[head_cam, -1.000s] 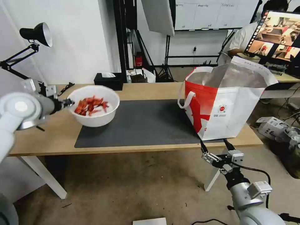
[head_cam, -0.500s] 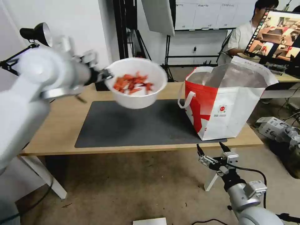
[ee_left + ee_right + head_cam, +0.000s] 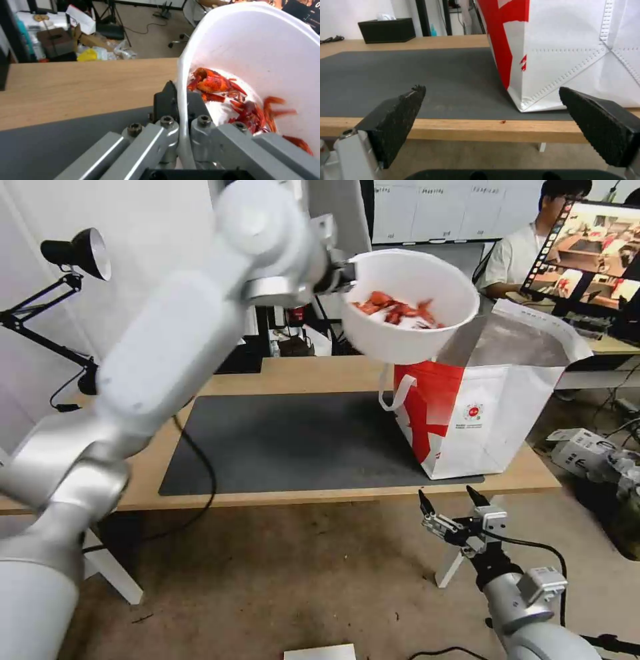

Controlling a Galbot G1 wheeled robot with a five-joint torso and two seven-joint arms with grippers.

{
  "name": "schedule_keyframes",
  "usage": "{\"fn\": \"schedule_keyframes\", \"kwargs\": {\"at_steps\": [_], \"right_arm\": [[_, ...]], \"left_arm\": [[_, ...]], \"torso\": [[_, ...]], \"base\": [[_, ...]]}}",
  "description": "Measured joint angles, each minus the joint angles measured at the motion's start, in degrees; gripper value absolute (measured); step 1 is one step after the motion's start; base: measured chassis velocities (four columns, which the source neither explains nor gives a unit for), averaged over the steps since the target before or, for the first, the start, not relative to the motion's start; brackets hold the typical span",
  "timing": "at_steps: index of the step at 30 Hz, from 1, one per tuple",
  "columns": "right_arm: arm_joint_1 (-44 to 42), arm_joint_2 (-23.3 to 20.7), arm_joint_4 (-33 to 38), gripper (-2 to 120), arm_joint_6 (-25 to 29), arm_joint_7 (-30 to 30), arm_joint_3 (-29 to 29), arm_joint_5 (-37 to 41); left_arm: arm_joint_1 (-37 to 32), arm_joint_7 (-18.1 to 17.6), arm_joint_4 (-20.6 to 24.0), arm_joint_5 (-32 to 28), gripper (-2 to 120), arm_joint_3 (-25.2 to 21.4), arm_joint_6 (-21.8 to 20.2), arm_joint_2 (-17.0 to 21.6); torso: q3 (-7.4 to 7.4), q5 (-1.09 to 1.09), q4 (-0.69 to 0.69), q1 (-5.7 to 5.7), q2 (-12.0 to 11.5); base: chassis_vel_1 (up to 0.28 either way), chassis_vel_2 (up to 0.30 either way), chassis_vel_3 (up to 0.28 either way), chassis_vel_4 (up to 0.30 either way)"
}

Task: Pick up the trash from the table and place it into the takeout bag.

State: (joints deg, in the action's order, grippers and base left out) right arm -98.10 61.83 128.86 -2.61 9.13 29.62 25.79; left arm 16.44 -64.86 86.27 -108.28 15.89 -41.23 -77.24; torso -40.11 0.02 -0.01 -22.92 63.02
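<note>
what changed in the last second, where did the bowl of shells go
The left gripper, shut on the rim of the white bowl of red shells, carried it up off the mat's left end and across to the right. The bowl now hangs above the near-left edge of the open takeout bag. The right gripper sank slightly, open, in front of the table edge. Bag and table stayed put.

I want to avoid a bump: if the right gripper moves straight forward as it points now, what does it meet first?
Probably the takeout bag; the open right gripper sits above the table's front edge, though depth is unclear.
</note>
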Motion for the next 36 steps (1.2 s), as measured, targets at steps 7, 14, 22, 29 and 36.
{"fn": "schedule_keyframes", "kwargs": {"at_steps": [7,14,22,29,36], "right_arm": [[0.01,0.18,-0.16,100,-0.05,0.0,-0.42,-0.11],[-0.29,0.32,-0.07,100,-0.06,0.02,-0.47,-0.12],[-0.79,0.95,0.14,100,-0.06,0.11,-1.51,-0.92],[-0.3,0.96,-0.06,100,-0.06,0.31,-1.65,-0.94],[0.11,1.4,-0.05,100,0.09,0.44,-1.38,-0.64]], "left_arm": [[0.43,3.62,-6.25,7.08,0,0.32,0.27,-6.94],[0.54,9.41,-12.6,14.98,0,0.04,2.13,-12.86],[-0.9,17.56,-15.72,26.09,0,3.1,6.91,-14.54],[-2.5,18.44,-14.19,27.47,0,5.55,7.25,-14.21],[-4.87,20.67,-10.77,31.4,0,11.04,6.59,-13.76]], "torso": [[0.0,-0.01,0.01,0.0,0.0],[0.0,0.0,0.0,0.0,0.0],[0.0,-0.02,0.02,0.0,0.0],[0.0,-0.02,0.01,0.01,0.0],[0.0,-0.02,0.0,0.01,0.0]], "base": [[0.0,0.0,0.0,0.0],[0.0,0.0,0.0,0.0],[0.0,0.0,0.0,0.0],[0.0,0.0,0.0,0.0],[0.0,0.0,0.0,0.0]]}}
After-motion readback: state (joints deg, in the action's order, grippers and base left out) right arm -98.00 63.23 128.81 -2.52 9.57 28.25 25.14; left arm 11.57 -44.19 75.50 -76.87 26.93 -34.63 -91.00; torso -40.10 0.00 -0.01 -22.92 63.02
